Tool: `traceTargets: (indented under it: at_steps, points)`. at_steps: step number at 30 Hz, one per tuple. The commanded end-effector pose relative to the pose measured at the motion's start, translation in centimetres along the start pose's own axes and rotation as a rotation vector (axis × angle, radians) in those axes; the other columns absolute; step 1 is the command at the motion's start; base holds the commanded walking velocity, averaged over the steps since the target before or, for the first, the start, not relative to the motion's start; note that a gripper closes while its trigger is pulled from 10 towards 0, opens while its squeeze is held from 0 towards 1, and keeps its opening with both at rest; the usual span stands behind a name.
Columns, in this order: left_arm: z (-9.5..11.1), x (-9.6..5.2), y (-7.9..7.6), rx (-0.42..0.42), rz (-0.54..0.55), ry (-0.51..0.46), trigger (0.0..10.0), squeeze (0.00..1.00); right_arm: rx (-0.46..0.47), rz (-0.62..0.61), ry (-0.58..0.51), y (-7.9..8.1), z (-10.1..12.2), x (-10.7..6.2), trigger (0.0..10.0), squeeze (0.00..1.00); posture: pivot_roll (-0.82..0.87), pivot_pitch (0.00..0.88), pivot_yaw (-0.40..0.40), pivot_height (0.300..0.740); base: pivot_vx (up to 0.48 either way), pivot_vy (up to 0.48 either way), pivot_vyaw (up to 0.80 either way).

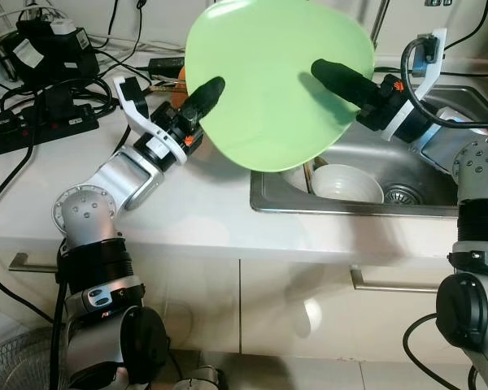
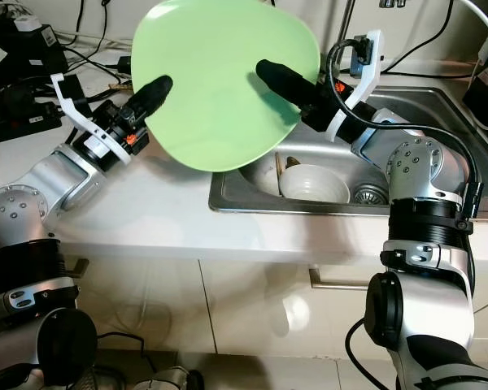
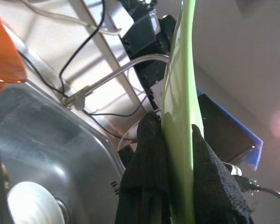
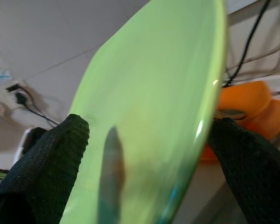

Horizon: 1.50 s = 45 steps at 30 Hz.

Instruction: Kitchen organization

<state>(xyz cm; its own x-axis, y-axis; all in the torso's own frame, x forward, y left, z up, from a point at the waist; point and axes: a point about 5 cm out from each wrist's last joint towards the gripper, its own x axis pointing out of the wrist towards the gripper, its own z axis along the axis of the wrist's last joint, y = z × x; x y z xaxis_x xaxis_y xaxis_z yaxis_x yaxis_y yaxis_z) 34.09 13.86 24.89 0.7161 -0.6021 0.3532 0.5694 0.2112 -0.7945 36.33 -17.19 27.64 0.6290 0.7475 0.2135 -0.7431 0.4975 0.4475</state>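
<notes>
Left gripper [image 3: 179,186] jaws clamped on the rim of the green plate [image 3: 183,93], one black finger on each face; plate seen edge-on, running straight up. Beyond it: stainless sink [image 3: 46,140] with a white bowl [image 3: 30,205] near the drain, chrome faucet [image 3: 116,74] arching over, black cables on the wall behind. Orange object [image 3: 2,56] at frame edge. Dark box with blue edge [image 3: 228,130] behind plate.
</notes>
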Motion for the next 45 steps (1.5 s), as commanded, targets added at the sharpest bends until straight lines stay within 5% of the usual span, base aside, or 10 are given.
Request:
traceTargets:
  at_steps: [1, 4, 6, 7, 24, 45]
  points:
    - [-0.1, 0.8, -1.1, -0.006, -0.092, 0.013, 0.0, 0.00, 0.003, 0.059, 0.010, 0.8, -0.1, 0.4, 10.0, 0.00, 0.04, 0.001, 0.025, 0.740, 0.000, 0.000, 0.00]
    - [-0.1, 1.0, -1.1, -0.010, -0.096, 0.012, 0.0, 0.00, 0.012, 0.080, 0.017, 1.0, -0.3, 0.4, 10.0, 0.00, 0.03, 0.001, 0.024, 0.740, 0.000, 0.000, 0.00]
    - [-0.2, 1.0, -1.1, -0.013, -0.098, 0.012, 0.0, 0.00, 0.018, 0.090, 0.022, 1.1, -0.4, 0.4, 9.0, 0.00, 0.03, 0.001, 0.023, 0.740, 0.000, 0.000, 0.00]
    - [-0.3, 1.1, -1.0, -0.014, -0.099, 0.014, 0.0, 0.00, 0.022, 0.093, 0.024, 1.2, -0.4, 0.4, 0.0, 0.00, 0.03, 0.010, 0.021, 0.740, 0.000, 0.000, 0.00]
    - [-0.6, 1.1, 0.2, 0.044, -0.044, 0.072, 0.0, 0.00, 0.063, 0.076, 0.051, 1.0, -1.7, 0.1, 0.0, 0.00, 0.04, 0.021, 0.046, 0.740, 0.000, 0.000, 0.00]
    - [0.2, 1.0, -0.1, 0.081, -0.047, 0.107, 0.0, 0.00, 0.074, 0.037, 0.056, 0.5, -2.9, 0.6, 0.0, 0.00, 0.07, 0.039, 0.068, 0.740, 0.000, 0.000, 0.00]
